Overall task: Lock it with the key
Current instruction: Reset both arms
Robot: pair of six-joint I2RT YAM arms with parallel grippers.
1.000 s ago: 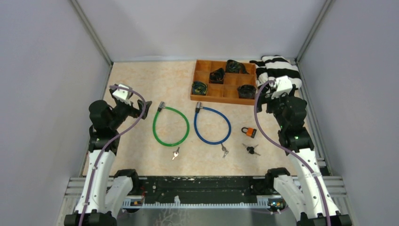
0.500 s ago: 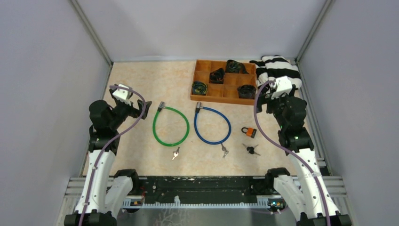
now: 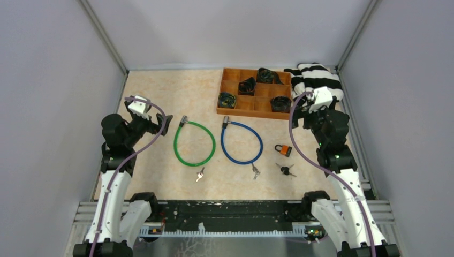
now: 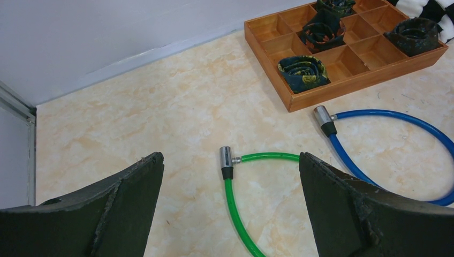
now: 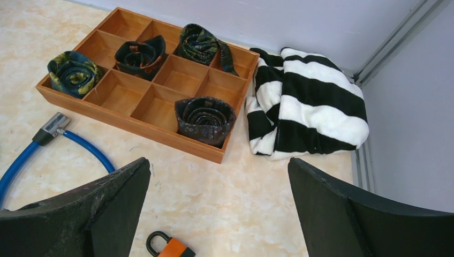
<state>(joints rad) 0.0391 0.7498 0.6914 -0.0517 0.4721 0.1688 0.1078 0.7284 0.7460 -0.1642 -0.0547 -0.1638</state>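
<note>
A green cable lock (image 3: 194, 143) and a blue cable lock (image 3: 241, 142) lie as loops in the middle of the table. An orange padlock (image 3: 284, 150) sits to their right. Small keys lie nearer the arms: one (image 3: 200, 174) below the green loop, one (image 3: 256, 171) below the blue loop, a dark pair (image 3: 287, 170) below the padlock. My left gripper (image 3: 166, 124) hangs open just left of the green lock's metal head (image 4: 226, 160). My right gripper (image 5: 218, 160) is open above bare table, with the padlock (image 5: 171, 247) low between its fingers. Neither holds anything.
A wooden divided tray (image 3: 251, 113) with rolled ties stands at the back right. A black-and-white striped cloth (image 3: 316, 75) lies beside it in the corner. Grey walls close in the table on the left, right and far sides.
</note>
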